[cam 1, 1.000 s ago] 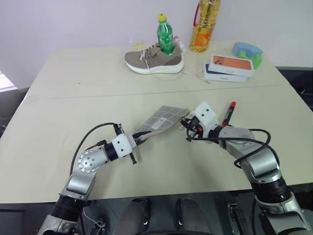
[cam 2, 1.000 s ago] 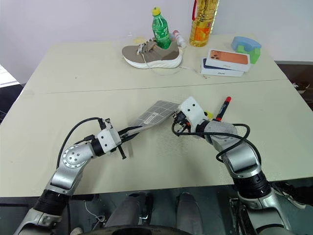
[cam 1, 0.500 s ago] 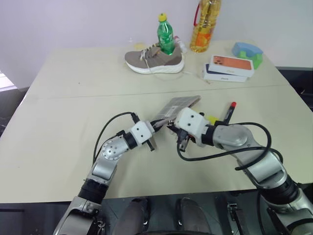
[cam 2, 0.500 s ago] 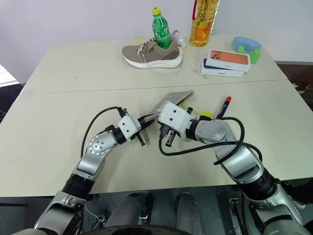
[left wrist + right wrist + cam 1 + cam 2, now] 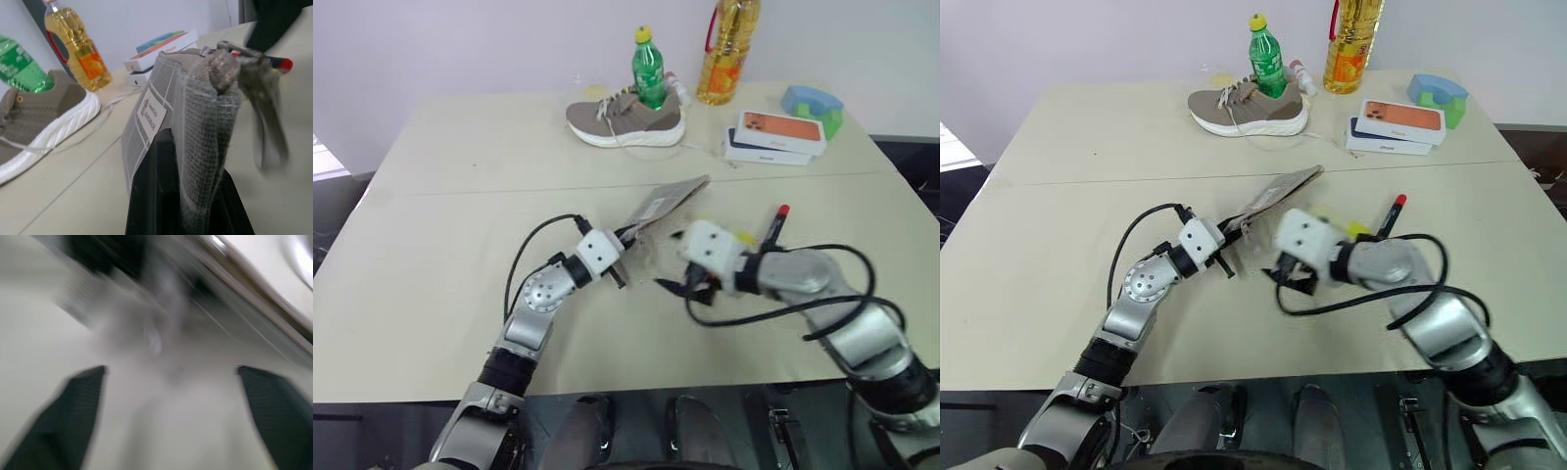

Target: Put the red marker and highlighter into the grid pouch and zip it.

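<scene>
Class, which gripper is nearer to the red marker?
Right. The right gripper hangs open just beside the red marker; the left gripper is farther off, shut on the grid pouch.

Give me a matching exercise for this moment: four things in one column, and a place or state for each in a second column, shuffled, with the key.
Things:
1. grid pouch
2. red marker
3. green bottle
4. right gripper

Places or states:
A. open, holding nothing
B. lying on the table to the right of the right arm
C. lifted off the table, pinched at one end by the left gripper
D. standing behind the shoe

Pairs: 1-C, 2-B, 3-D, 4-A
</scene>
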`<action>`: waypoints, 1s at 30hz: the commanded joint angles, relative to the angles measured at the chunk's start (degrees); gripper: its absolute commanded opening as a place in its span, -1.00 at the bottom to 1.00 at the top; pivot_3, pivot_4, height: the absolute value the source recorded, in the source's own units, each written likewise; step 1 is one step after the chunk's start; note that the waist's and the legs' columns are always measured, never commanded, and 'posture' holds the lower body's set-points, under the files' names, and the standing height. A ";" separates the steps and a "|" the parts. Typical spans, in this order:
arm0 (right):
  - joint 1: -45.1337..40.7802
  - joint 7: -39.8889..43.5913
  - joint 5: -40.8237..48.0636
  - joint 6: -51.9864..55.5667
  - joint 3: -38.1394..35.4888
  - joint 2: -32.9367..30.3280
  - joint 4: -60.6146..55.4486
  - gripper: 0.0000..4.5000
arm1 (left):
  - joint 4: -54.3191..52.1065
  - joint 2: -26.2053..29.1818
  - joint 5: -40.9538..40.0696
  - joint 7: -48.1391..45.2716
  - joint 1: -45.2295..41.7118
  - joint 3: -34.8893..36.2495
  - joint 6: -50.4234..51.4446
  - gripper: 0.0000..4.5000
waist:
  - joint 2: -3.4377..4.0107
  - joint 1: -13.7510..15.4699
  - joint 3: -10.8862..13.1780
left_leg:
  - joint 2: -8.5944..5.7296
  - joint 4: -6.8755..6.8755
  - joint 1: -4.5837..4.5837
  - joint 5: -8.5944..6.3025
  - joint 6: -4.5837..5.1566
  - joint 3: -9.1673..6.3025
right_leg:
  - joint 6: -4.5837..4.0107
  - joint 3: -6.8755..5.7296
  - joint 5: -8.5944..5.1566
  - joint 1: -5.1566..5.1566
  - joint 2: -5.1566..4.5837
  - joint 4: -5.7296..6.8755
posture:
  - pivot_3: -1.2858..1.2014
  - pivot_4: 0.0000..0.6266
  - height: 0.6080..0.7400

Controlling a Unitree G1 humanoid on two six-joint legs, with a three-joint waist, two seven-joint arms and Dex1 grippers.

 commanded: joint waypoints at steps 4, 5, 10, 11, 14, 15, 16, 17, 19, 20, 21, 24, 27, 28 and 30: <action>-0.34 -3.76 1.57 1.68 -9.57 2.86 11.29 0.99 | -2.65 4.08 -7.86 -7.61 -0.22 2.77 5.12 -1.00 | 0.00 -0.16 0.00 | 0.01 -0.01 0.00 0.01 -0.01 0.01 | 0.00 0.02 0.00 -0.01 0.00 0.04 | 0.03 -0.52 1.00; -0.63 -4.01 2.12 1.58 -10.46 3.83 13.27 0.99 | -2.55 4.83 -8.34 -8.41 -0.10 2.96 5.52 -1.00 | 0.00 -0.18 0.00 | 0.02 -0.01 0.01 0.02 -0.02 0.01 | 0.00 0.02 0.00 -0.01 0.01 0.03 | 0.03 -0.52 1.00; -4.12 -6.59 3.83 4.90 -12.79 8.67 21.09 0.99 | -2.53 5.08 -15.39 -13.77 1.31 5.45 4.37 -1.00 | 0.01 -0.12 0.00 | 0.01 0.00 0.00 0.03 -0.03 0.00 | -0.01 0.04 0.00 -0.02 -0.02 0.04 | 0.03 -0.52 1.00; -4.71 -6.81 4.24 5.32 -13.07 9.41 22.02 0.99 | -2.60 5.40 -16.62 -15.03 1.70 5.85 4.73 -1.00 | 0.01 -0.12 0.00 | 0.01 0.00 0.00 0.03 -0.03 0.00 | -0.01 0.04 0.00 -0.02 -0.02 0.04 | 0.03 -0.52 1.00; -6.27 -7.84 3.49 4.39 -12.46 10.63 25.68 0.99 | -2.71 5.41 -18.65 -17.03 2.59 7.20 3.21 -1.00 | 0.02 -0.08 0.00 | 0.01 0.00 0.00 0.03 -0.04 -0.01 | -0.02 0.03 0.00 -0.02 -0.02 0.04 | 0.03 -0.52 1.00; -6.73 -8.09 3.38 4.13 -12.36 11.04 27.02 0.99 | -2.93 5.05 -19.52 -17.37 2.85 7.78 2.55 -1.00 | 0.01 -0.08 -0.01 | 0.00 -0.01 0.00 0.03 -0.03 0.00 | -0.01 0.04 0.00 -0.02 -0.03 0.04 | 0.03 -0.52 1.00; -7.08 -8.17 3.39 3.95 -12.26 11.32 28.10 0.99 | -3.09 4.92 -19.96 -17.56 3.06 8.13 2.26 -1.00 | 0.01 -0.07 -0.01 | 0.00 0.00 0.00 0.03 -0.03 0.00 | -0.02 0.04 0.00 -0.01 -0.03 0.04 | 0.03 -0.52 1.00; -7.23 -7.90 3.55 3.83 -12.09 11.40 28.77 0.99 | -3.22 4.96 -19.89 -17.73 3.25 8.30 2.00 -1.00 | 0.02 -0.03 0.00 | 0.00 0.00 0.00 0.03 -0.03 0.00 | -0.02 0.04 0.00 -0.01 -0.03 0.03 | 0.03 -0.52 1.00; -7.36 -7.49 3.72 3.47 -11.79 11.48 29.79 0.89 | -3.40 5.21 -19.39 -17.83 3.58 8.44 1.91 -1.00 | 0.02 -0.06 -0.01 | 0.00 0.00 0.00 0.03 -0.03 -0.01 | -0.02 0.03 0.00 -0.01 -0.03 0.04 | 0.03 -0.52 1.00; -7.37 -7.40 3.63 3.12 -11.63 11.49 30.31 0.76 | -3.53 5.37 -19.16 -17.73 3.75 8.51 1.95 -1.00 | 0.01 -0.12 -0.01 | 0.00 0.00 0.00 0.03 -0.03 0.00 | -0.02 0.04 0.00 -0.01 -0.03 0.04 | 0.03 -0.52 1.00; -7.16 -7.06 3.23 2.46 -11.04 11.14 30.62 0.57 | -3.78 5.52 -19.18 -17.70 3.96 8.64 2.10 -1.00 | 0.02 -0.13 -0.01 | 0.00 0.00 0.00 0.03 -0.03 0.01 | -0.02 0.04 0.00 -0.01 -0.03 0.04 | 0.03 -0.52 1.00; -6.24 -6.24 2.10 0.51 -9.60 10.04 30.36 -0.04 | -4.81 5.73 -19.31 -17.21 4.46 8.94 2.84 -1.00 | 0.02 -0.25 -0.01 | 0.01 -0.01 0.00 0.03 -0.04 0.01 | -0.02 0.04 0.00 -0.04 -0.02 0.04 | 0.03 -0.52 1.00; -4.76 -5.10 0.02 -2.95 -7.86 7.43 27.13 -0.62 | -5.46 5.88 -19.43 -16.73 4.29 9.06 3.82 -1.00 | 0.02 -0.15 -0.01 | 0.01 -0.01 0.00 0.04 -0.04 0.01 | -0.02 0.04 0.00 -0.04 -0.02 0.05 | 0.03 -0.52 1.00; -4.05 -4.50 -1.47 -5.12 -6.72 5.74 25.55 -0.61 | -5.41 5.97 -19.49 -16.76 4.14 9.13 4.04 -1.00 | 0.02 -0.03 0.00 | 0.01 0.00 0.00 0.03 -0.04 0.01 | -0.02 0.04 0.00 -0.03 -0.02 0.05 | 0.03 -0.52 1.00; -2.31 -2.74 -4.11 -9.65 -4.90 2.04 22.03 -0.61 | -4.97 6.26 -19.68 -17.12 3.82 9.36 4.11 -1.00 | 0.02 0.03 0.00 | -0.02 0.01 -0.01 0.03 -0.04 0.01 | -0.02 0.04 0.00 -0.03 -0.03 0.05 | 0.03 -0.52 1.00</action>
